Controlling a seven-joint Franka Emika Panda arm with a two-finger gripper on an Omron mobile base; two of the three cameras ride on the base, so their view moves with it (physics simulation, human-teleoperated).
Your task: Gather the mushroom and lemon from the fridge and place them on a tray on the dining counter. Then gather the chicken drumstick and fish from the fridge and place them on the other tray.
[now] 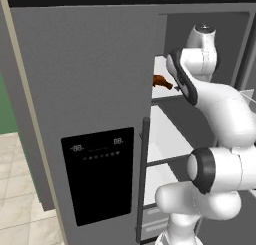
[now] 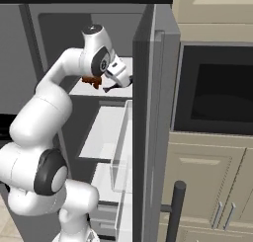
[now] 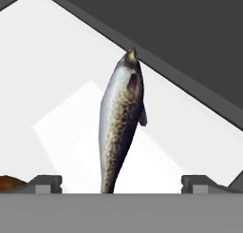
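The gripper (image 3: pixel 121 182) was held wide apart, empty, at the frame's bottom, the fish (image 3: pixel 119 125) centred between its fingertips (image 3: pixel 46 182) on the white shelf (image 3: pixel 57 75).

- The fish (image 3: pixel 121 125) is silvery grey, with dark speckles along its back and a pale belly.
- The chicken drumstick (image 1: pixel 160 81) is reddish brown.
- The fridge shelf (image 3: pixel 66 84) is white.
- The fridge door (image 1: pixel 85 89) is grey, with a black panel (image 1: pixel 99 175).
- The cabinets (image 2: pixel 207 181) are beige.
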